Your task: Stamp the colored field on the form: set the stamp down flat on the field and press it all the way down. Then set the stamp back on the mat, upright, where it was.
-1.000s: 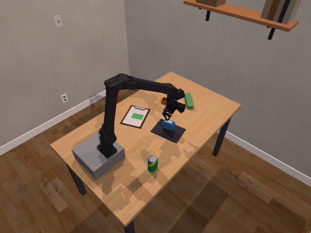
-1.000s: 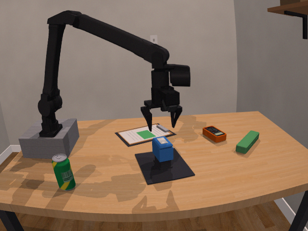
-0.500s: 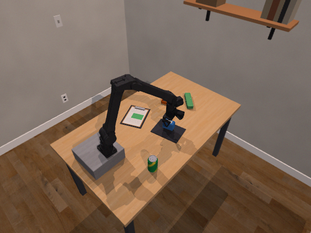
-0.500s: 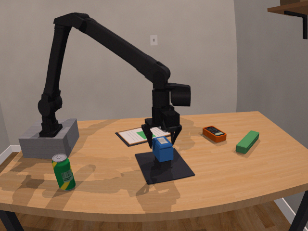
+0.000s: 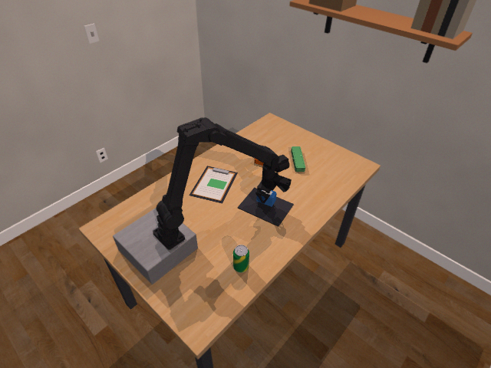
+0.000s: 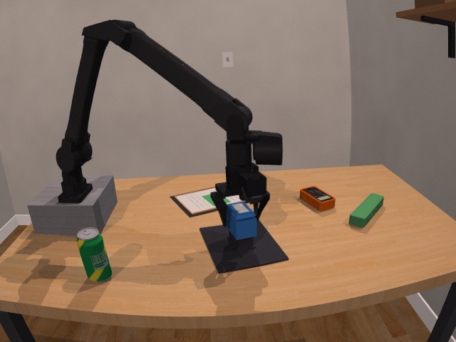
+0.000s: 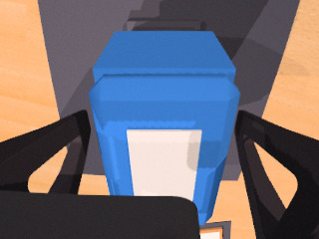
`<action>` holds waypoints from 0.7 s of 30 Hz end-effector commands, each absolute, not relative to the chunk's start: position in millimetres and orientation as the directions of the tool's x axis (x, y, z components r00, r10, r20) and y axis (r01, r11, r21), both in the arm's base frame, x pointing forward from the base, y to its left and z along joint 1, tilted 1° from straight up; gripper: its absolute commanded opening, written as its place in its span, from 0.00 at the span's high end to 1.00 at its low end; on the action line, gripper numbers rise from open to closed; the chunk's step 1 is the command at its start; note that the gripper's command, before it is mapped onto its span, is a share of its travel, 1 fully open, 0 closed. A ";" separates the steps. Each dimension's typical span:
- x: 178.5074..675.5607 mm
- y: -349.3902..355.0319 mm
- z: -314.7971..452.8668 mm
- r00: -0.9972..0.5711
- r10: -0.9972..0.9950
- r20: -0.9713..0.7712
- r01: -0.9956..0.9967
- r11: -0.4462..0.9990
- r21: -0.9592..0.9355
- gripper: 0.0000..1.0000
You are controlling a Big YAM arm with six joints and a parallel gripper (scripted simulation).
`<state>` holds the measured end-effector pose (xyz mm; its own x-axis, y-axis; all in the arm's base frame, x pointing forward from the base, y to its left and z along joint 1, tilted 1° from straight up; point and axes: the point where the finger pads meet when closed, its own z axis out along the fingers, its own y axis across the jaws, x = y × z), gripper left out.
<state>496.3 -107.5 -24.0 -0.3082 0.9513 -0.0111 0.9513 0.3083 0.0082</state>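
The stamp is a blue block with a white label on top, standing upright on the black mat. My gripper is open and lowered around the stamp, one finger on each side with gaps to the block, as the wrist view shows. In the top view the stamp sits under the wrist on the mat. The form on its clipboard lies to the left, with the green field uncovered. In the exterior view the form is partly hidden behind the gripper.
A green soda can stands near the front left. An orange meter and a green case lie to the right of the mat. The arm's grey base block is at the left.
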 end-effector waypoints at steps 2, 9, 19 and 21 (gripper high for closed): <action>504.9 -112.1 -13.1 -0.311 0.950 -0.023 0.950 0.311 0.035 0.14; 504.9 -112.1 -13.1 -0.311 0.950 -0.023 0.950 0.311 0.035 0.67; 505.0 -112.1 -13.1 -0.310 0.951 -0.024 0.950 0.310 0.035 0.67; 505.0 -112.1 -13.1 -0.310 0.951 -0.024 0.950 0.310 0.035 0.67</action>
<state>496.1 -107.4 -24.3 -0.3084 0.9512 -0.0106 0.9512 0.3085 0.0076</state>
